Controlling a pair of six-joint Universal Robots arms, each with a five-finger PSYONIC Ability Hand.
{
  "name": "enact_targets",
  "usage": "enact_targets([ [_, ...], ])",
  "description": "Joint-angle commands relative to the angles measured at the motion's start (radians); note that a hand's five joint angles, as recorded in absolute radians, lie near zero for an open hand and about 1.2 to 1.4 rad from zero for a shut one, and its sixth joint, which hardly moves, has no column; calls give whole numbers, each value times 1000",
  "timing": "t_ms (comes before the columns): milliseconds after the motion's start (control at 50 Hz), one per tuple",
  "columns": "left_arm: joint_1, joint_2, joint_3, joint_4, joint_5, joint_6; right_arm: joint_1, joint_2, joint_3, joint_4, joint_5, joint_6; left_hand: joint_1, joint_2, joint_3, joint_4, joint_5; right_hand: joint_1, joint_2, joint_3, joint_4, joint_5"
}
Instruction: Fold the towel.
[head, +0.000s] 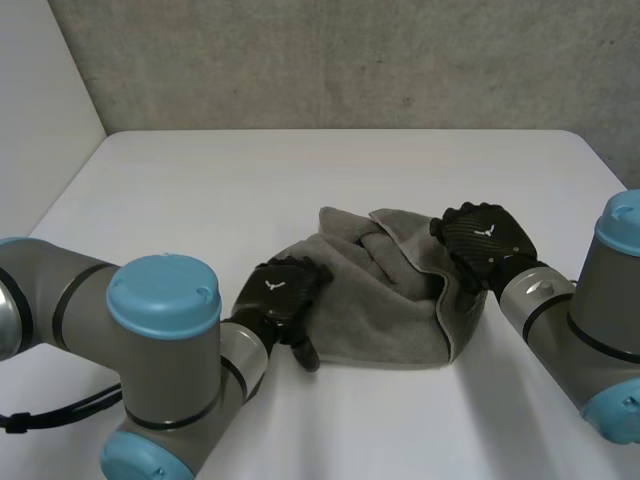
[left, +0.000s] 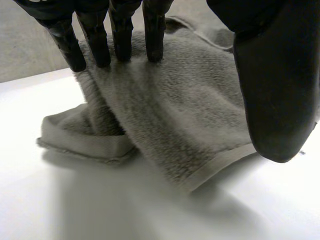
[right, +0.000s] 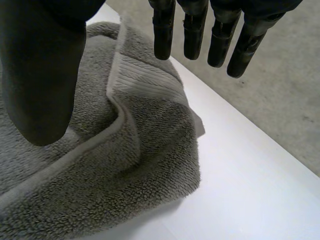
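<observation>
Closest in, the left arm's grey joint with light-blue cap (head: 163, 295), just behind the black left hand (head: 280, 292). Released, that hand: fingers (left: 154, 35) straight, tips set on the crumpled grey terry towel (head: 370, 310), thumb (left: 275, 90) held apart above the hemmed edge, gripping nothing. Under those fingertips, a sloping flap of pile. Beside the flap, on the side away from the thumb, a small doubled-over corner flat on the white counter (head: 300, 170).

Towel heaped on the counter between the two hands, left hand at its left edge, right hand at its right end. Between the hands and in the way of a flat spread: bunched ridges and a rolled fold across the towel's far part.

Farther along, the black right hand (head: 487, 238), likewise released: fingers (right: 192, 35) straight and clear of the cloth, thumb (right: 40, 75) apart over the pile. Under its palm, a ribbed band and a curving hem. Just beside it, the towel's right edge standing raised; contact there not clear.

Beyond both hands, bare counter, then a grey concrete wall (head: 350, 60).
</observation>
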Motion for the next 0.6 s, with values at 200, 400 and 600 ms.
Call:
enact_targets([
  [200,-41,-53,7,31,-73,21,0,-30,122,40,-125,-406,-42,-9,-51,-59,8,-52,-68,-42,-76,19],
  [400,-41,-80,5,37,-80,121,-7,-12,140,37,-197,-457,-54,-21,-51,-59,-4,-46,-62,-42,-76,25],
  [600,-23,-140,79,106,-85,186,-12,99,96,-46,-215,-503,-42,-9,-51,-59,8,-26,-41,-42,-76,45],
])
